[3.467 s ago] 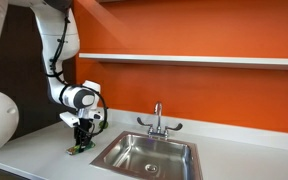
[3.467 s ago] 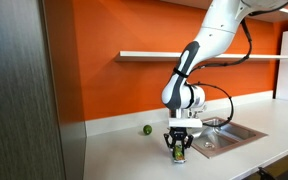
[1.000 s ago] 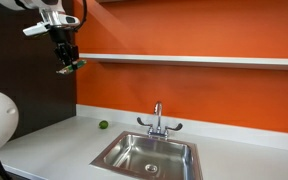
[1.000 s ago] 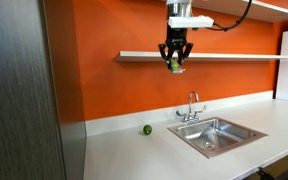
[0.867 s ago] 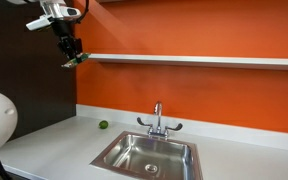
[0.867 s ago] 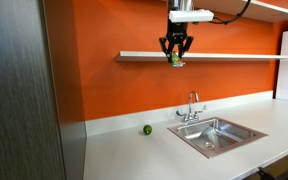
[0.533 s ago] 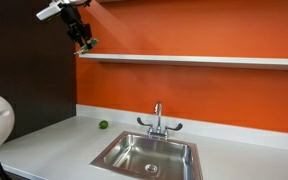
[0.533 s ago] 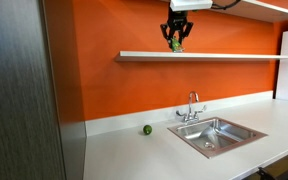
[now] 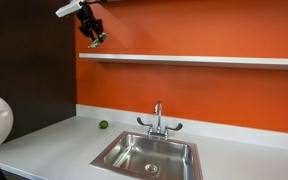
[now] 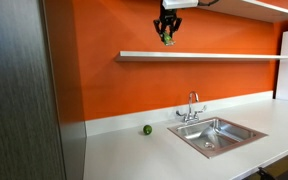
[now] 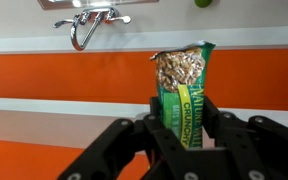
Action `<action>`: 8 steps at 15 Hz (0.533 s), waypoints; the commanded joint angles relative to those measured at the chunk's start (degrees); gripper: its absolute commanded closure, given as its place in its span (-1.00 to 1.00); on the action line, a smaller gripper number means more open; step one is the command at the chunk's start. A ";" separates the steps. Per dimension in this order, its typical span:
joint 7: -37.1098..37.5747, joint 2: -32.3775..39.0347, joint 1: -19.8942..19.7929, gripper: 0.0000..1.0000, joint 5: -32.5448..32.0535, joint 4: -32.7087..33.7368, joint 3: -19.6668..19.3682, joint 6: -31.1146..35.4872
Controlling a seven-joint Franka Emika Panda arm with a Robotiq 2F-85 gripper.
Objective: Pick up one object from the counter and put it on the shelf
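Note:
My gripper [image 9: 97,38] is shut on the object, a slim green granola bar [image 11: 182,88] with a yellow stripe and an oat picture at its end. In both exterior views the gripper [image 10: 167,37] holds the bar [image 10: 168,39] high in the air, above the left end of the long white shelf [image 9: 194,59] on the orange wall. The shelf also shows in an exterior view [image 10: 204,56]. In the wrist view the shelf is a white band [image 11: 44,110] behind the bar. The pale counter [image 9: 54,150] lies far below.
A small green ball [image 9: 103,125] lies on the counter by the wall, also seen in an exterior view [image 10: 147,129]. A steel sink [image 9: 149,155] with a chrome faucet [image 9: 158,120] is set into the counter. A dark panel [image 10: 19,90] stands beside the counter.
The gripper has lifted the bar from the counter by the sink up past the shelf, and in the last second has moved higher and closer to the wall.

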 commanded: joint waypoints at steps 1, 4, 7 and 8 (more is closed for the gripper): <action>-3.59 8.88 0.32 0.65 -1.42 10.46 -0.58 -1.80; -5.12 14.17 1.19 0.65 -1.63 16.63 -1.33 -2.99; -6.17 18.40 2.21 0.65 -1.67 21.83 -2.15 -4.11; -6.44 19.61 2.58 0.65 -1.61 23.36 -2.43 -4.62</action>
